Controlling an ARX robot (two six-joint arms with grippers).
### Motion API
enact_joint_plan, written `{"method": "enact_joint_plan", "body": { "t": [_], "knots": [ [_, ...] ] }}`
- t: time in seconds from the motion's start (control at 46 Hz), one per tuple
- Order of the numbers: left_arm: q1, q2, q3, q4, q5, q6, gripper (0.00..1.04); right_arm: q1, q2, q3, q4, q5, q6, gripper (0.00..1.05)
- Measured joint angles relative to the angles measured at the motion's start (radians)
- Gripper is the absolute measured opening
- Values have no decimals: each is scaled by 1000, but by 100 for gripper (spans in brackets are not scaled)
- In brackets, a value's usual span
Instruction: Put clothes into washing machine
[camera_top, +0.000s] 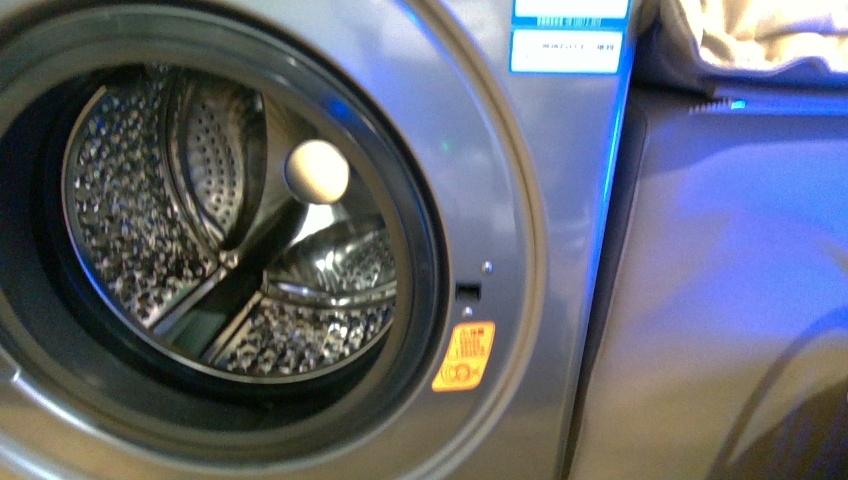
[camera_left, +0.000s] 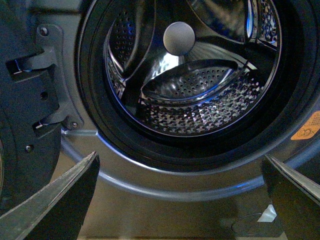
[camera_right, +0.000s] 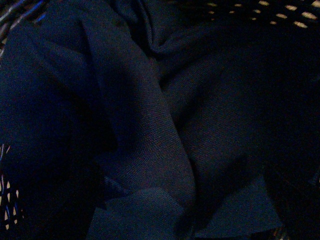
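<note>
Front view is taken close to the washing machine (camera_top: 540, 230), facing its drum (camera_top: 130, 200) obliquely. The same drum (camera_left: 200, 107) is shared by the left wrist view, aimed in from low. The clothes (camera_right: 150, 130) are filmed point-blank by the right wrist view.

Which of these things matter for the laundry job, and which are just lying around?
For the job: washing machine, door open; dark clothes; left hand, open.
Just there: beige folded fabric; plain panel beside the washer.

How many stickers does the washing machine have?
3 on the washing machine: an orange sticker low on its front, and two blue-white labels stacked at the top. Others may be out of view.
</note>
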Motion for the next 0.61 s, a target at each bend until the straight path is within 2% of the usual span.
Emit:
{"method": "enact_joint_plan", "body": {
  "t": [0.608],
  "knots": [
    [0, 0, 0, 0, 0, 0, 98, 40, 236, 157, 30, 5, 8, 97]
  ]
}}
